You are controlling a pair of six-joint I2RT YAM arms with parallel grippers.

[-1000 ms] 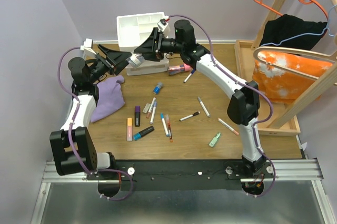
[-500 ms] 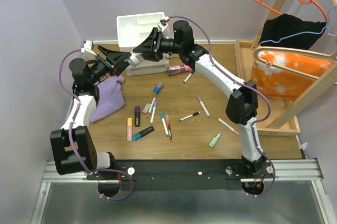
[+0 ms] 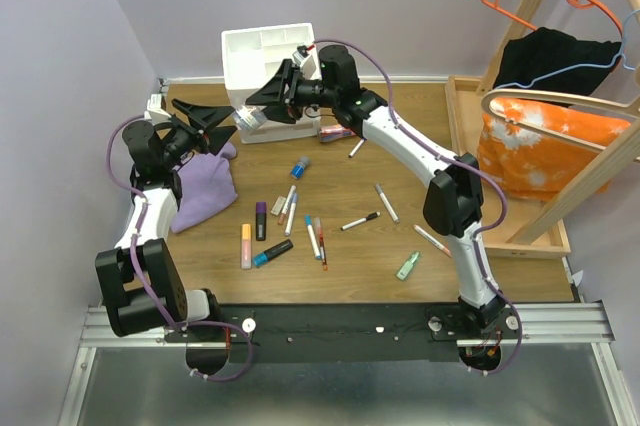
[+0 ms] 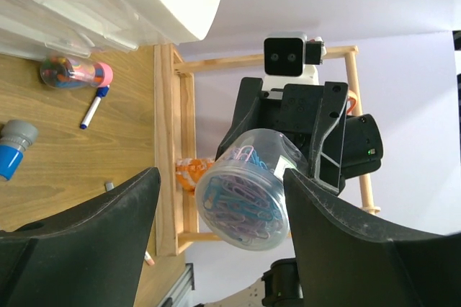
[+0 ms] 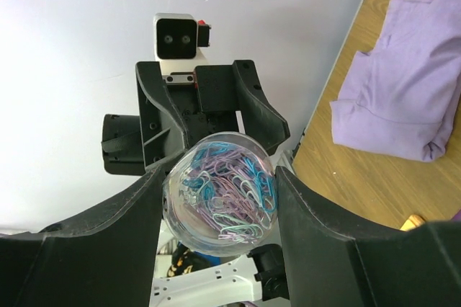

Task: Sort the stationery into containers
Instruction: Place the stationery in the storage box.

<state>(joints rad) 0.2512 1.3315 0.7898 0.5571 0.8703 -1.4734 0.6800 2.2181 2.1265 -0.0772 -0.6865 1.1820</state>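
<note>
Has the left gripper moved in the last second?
Yes. The left gripper has pulled back to the left, away from the white organiser.

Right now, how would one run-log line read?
right tool: holding clip tub | left tool: open, facing tub | pens: loose on table | organiser: at back

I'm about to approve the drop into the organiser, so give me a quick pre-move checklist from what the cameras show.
1. Hold: right gripper clamped on paper-clip tub: ok.
2. Release: left gripper open: ok. Whether it is clear of the tub: cannot tell.
3. Tub lid sealed: cannot tell.
4. Target: organiser upright, top compartments facing up: ok.
5. Sorting done: not ok, many pens lie loose.
</note>
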